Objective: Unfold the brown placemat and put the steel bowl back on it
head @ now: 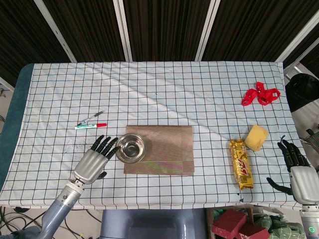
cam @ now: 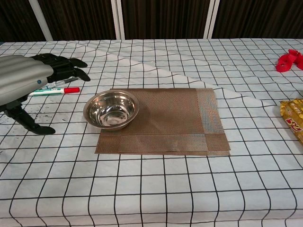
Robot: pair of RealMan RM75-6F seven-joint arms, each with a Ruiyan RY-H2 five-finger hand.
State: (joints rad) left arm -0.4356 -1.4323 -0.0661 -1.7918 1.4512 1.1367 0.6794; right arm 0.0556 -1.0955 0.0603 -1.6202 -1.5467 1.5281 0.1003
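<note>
A brown placemat (head: 167, 149) (cam: 175, 118) lies folded on the checked cloth, its doubled edge showing along the front and right. The steel bowl (head: 130, 148) (cam: 111, 110) stands upright on the mat's left end, overhanging the edge a little. My left hand (head: 94, 160) (cam: 33, 78) hovers just left of the bowl, fingers spread and stretched toward its rim, holding nothing. My right hand (head: 297, 168) hovers at the table's right front edge, fingers apart and empty; the chest view does not show it.
Two marker pens (head: 90, 122) (cam: 56, 88) lie behind my left hand. A yellow snack bar (head: 240, 164), a yellow sponge (head: 256, 137) and a red chain toy (head: 260, 94) lie on the right side. The table's front edge runs close below the mat.
</note>
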